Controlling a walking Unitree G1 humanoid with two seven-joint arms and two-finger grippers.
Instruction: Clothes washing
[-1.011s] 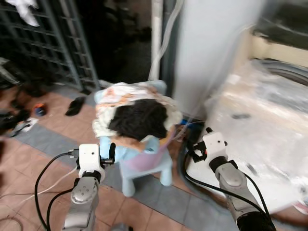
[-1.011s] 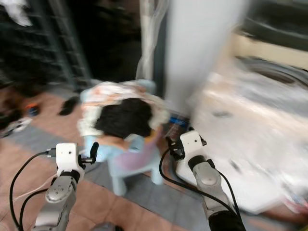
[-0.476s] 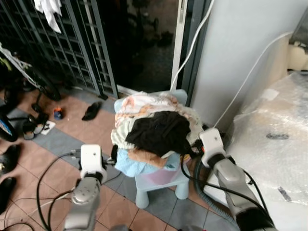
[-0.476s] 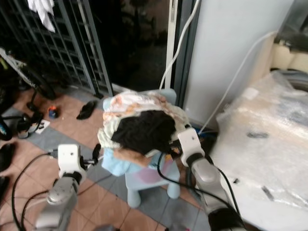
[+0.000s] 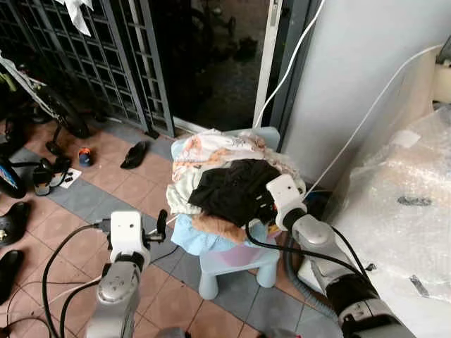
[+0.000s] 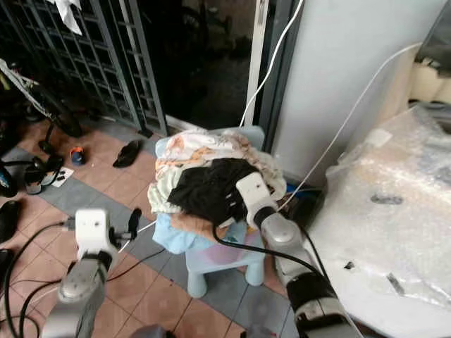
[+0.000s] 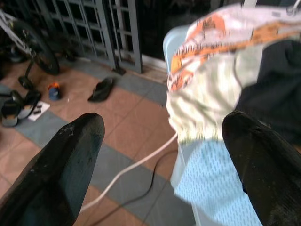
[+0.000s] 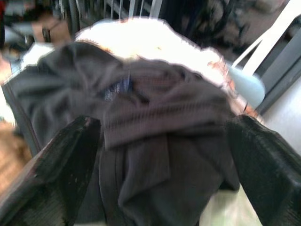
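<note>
A heap of clothes [image 5: 211, 158] lies on a pale blue plastic chair [image 5: 236, 259]. A black garment [image 5: 229, 189] tops the heap, over printed white and orange cloth and a light blue piece [image 7: 214, 179]. My right gripper [image 5: 258, 211] is at the heap's right side, open, its fingers [image 8: 66, 165] spread either side of the black garment [image 8: 155, 122]. My left gripper [image 5: 161, 221] hovers over the floor tiles just left of the chair, open, holding nothing, with the heap ahead of it [image 7: 162, 129].
A washing machine wrapped in bubble plastic [image 5: 402, 211] stands at the right, beside a white wall [image 5: 352, 77]. A metal grille gate [image 5: 84, 56] and a dark doorway are behind. Sandals [image 5: 134, 155], shoes, a bicycle wheel [image 5: 63, 113] and cables [image 5: 63, 253] lie on the tiles to the left.
The camera has turned and steadied. My right gripper has moved left onto the black garment on the heap. The left gripper stays beside the chair.
</note>
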